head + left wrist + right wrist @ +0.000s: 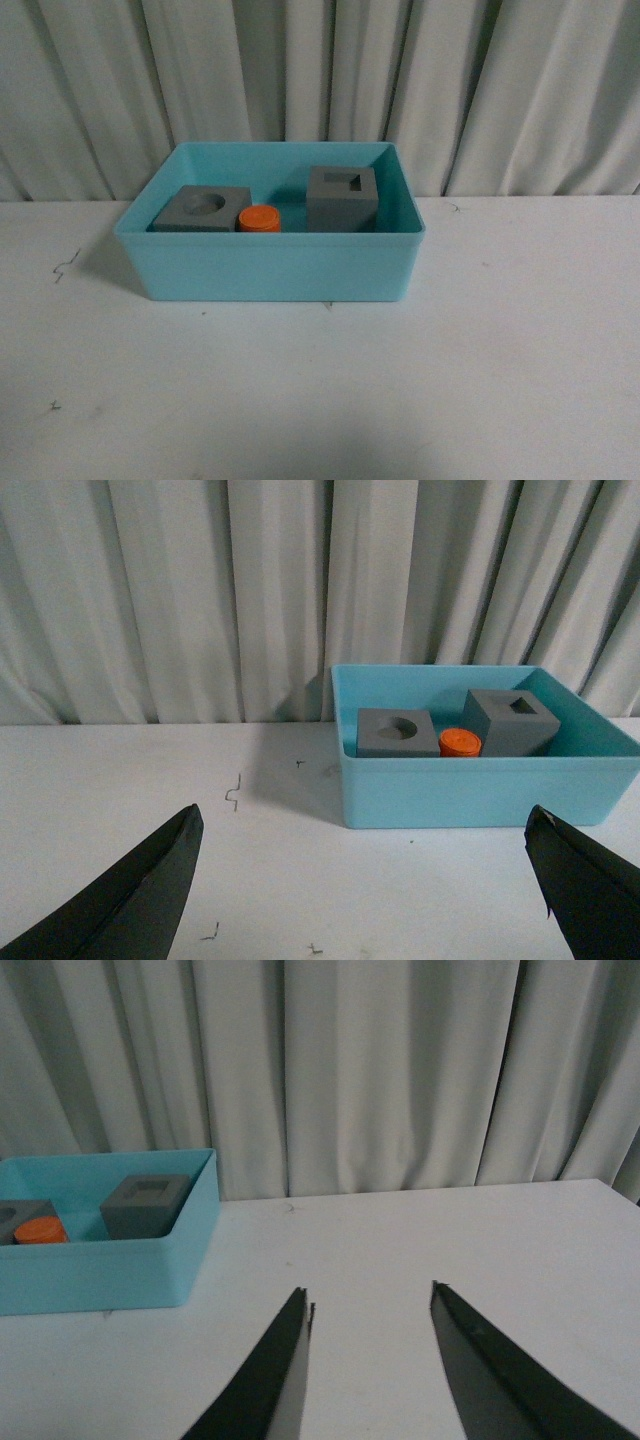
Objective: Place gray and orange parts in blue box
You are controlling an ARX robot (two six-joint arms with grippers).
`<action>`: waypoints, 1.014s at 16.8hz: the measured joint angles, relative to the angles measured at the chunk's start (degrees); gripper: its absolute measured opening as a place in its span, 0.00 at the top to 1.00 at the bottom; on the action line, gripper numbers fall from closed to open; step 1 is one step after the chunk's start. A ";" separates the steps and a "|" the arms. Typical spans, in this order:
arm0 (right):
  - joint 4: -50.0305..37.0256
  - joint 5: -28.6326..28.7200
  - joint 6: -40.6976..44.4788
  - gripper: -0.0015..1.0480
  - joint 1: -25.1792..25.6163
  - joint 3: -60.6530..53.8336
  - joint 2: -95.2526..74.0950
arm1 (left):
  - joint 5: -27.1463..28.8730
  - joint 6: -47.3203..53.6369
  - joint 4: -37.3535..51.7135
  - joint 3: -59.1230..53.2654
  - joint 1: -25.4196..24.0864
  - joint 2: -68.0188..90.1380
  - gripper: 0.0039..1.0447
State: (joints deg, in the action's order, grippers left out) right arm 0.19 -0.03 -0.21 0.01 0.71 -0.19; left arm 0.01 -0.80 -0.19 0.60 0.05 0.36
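Parts all sit inside the blue box (270, 265) at the centre of the front view: the gray cube with the round recess (203, 209) at left, the orange cylinder (259, 219) beside it, perhaps touching, and the gray cube with the square recess (342, 198) at right. You appear to have nothing left to place. Both the left claw (365, 880) and right claw (370, 1355) are spread apart and empty, low in their wrist frames above bare counter (320, 400). Only curtain (320, 70) stands behind; nothing obstructs.
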 joint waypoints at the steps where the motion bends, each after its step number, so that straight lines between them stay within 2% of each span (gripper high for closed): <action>1: 0.00 0.02 0.00 0.49 0.00 0.00 0.00 | 0.00 0.00 0.00 0.00 0.00 0.00 0.06; 4: 0.00 0.02 0.00 0.12 0.00 0.00 0.00 | 0.00 0.00 0.00 0.00 0.00 0.00 0.06; 5: 0.00 0.02 -0.02 0.04 0.00 0.00 0.00 | 0.00 0.00 0.00 0.00 0.00 0.00 0.06; 6: 0.00 0.02 0.00 0.07 0.00 0.00 0.00 | 0.00 0.00 0.00 0.00 0.00 0.00 0.06; 17: 0.00 0.02 0.00 0.06 0.00 0.00 0.00 | 0.00 0.00 0.00 0.00 0.00 0.00 0.06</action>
State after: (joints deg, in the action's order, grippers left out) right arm 0.19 -0.01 -0.21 0.01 0.71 -0.19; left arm 0.01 -0.80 -0.19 0.60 0.05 0.36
